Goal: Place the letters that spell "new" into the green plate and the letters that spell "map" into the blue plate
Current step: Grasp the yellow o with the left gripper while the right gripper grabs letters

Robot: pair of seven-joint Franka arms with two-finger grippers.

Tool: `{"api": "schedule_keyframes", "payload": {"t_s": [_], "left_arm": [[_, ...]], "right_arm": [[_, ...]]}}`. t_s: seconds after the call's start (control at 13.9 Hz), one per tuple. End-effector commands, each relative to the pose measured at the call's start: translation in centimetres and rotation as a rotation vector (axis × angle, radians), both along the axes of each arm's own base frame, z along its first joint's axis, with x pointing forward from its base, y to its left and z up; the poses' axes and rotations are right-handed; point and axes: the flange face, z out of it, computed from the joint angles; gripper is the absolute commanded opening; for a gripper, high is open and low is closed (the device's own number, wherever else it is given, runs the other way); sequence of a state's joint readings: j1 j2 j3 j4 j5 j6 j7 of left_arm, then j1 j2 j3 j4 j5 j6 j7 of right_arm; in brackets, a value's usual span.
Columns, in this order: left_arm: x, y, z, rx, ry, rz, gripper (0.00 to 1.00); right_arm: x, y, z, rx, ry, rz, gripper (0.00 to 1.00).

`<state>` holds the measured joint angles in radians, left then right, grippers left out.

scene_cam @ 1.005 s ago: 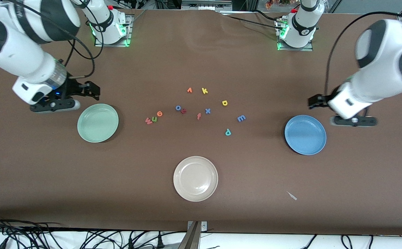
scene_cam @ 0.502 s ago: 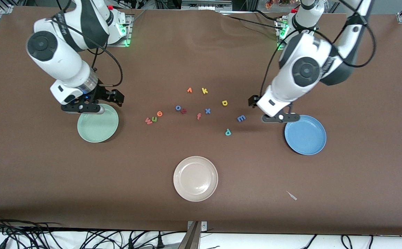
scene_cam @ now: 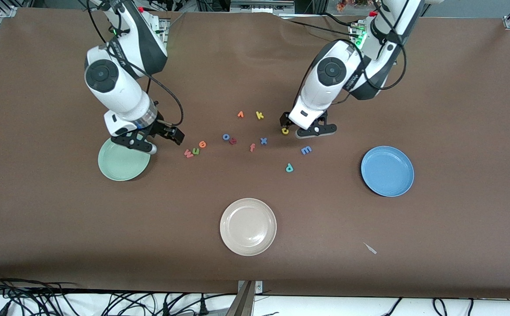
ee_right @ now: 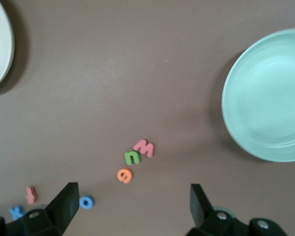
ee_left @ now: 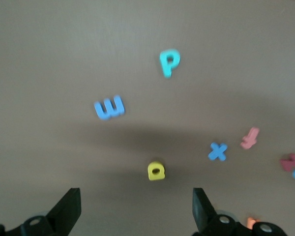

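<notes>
I see my left arm bent down from its base, its wrist well above the table, with the left gripper (scene_cam: 309, 130) spread wide and empty near the yellow a (scene_cam: 285, 130). In the left wrist view the two fingers (ee_left: 69, 209) stand well apart with that a between them. My right arm is folded the same way, and the right gripper (scene_cam: 147, 141) hangs high over the table beside the green plate (scene_cam: 121, 164), on the side nearest the letters, also spread and holding nothing.

I count three plates: the green plate toward the right arm's end, the blue plate (scene_cam: 387, 170) toward the left arm's end, and one cream plate (scene_cam: 248, 226) nearest the front camera. All three hold no letters.

I count twelve letters on the table. Three sit close together in a row: the salmon w (scene_cam: 188, 153), green n (scene_cam: 196, 151) and orange e (scene_cam: 202, 144), near the green plate. The blue m (scene_cam: 306, 150) and teal p (scene_cam: 289, 167) lie apart, nearer the front camera than the a. The other six are an orange v-shape (scene_cam: 240, 114), yellow k (scene_cam: 259, 115), blue o (scene_cam: 226, 137), a dark red letter (scene_cam: 233, 141) touching the o, a salmon f (scene_cam: 252, 147) and a blue x (scene_cam: 263, 141).
</notes>
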<state>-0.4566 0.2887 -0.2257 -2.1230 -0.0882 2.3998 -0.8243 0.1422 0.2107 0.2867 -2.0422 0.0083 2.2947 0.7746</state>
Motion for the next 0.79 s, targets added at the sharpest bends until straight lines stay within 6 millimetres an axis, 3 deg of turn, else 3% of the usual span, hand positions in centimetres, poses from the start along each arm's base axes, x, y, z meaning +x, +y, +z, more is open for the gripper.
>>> {"api": "schedule_keyframes", "payload": {"t_s": [0.0, 0.22, 0.72], "left_arm": [[-1.1, -2.2, -3.5, 0.022, -0.042, 0.046, 1.0], [-3.0, -4.5, -7.7, 0.067, -0.069, 0.031, 0.98], [-2.3, -5.2, -9.5, 0.085, -0.074, 0.047, 0.83]], "right_arm": [[0.2, 1.7, -3.2, 0.03, 0.0, -0.127, 1.0], [-0.2, 2.5, -6.9, 0.05, -0.006, -0.2, 1.0], [-1.2, 1.7, -12.6, 0.062, -0.043, -0.194, 1.0]]}}
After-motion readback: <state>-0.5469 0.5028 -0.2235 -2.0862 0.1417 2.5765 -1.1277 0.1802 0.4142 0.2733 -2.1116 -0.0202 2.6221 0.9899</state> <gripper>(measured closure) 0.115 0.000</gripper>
